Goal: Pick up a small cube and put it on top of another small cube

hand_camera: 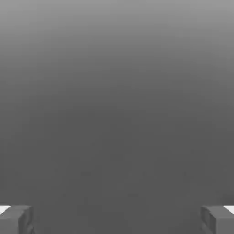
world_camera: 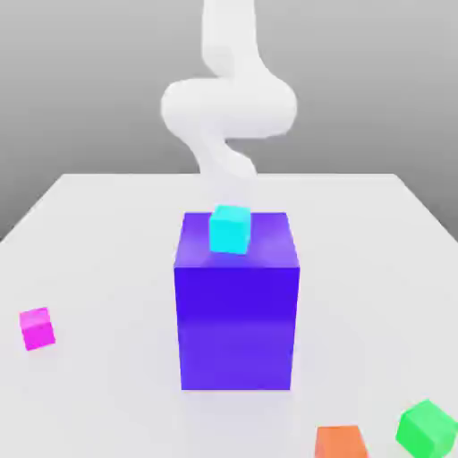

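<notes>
Grey, featureless background is seen behind a pale white table [world_camera: 107, 233] whose far edge runs across the middle of the exterior view. Near the table's centre a large blue-violet block [world_camera: 236, 313] stands upright, and on its top face, toward the far edge of that face, a small cyan cube [world_camera: 230, 229] is set, slightly turned. A small magenta cube [world_camera: 37, 328] lies well apart from the block, close to the table's edge at the exterior view's left. Two more small cubes are found at the near edge toward the exterior view's right: an orange cube [world_camera: 340, 442], cut off by the frame, and a green cube [world_camera: 428, 428] just beside it, the two not touching. The white arm [world_camera: 228, 107] is seen rising behind the block in a bent curve, over the table.

In the hand view the gripper [hand_camera: 117, 219] is shown with its two dark grey fingertips [hand_camera: 16, 219] spread wide at opposite sides, released, with nothing grasped between them; plain grey is seen beyond them.
</notes>
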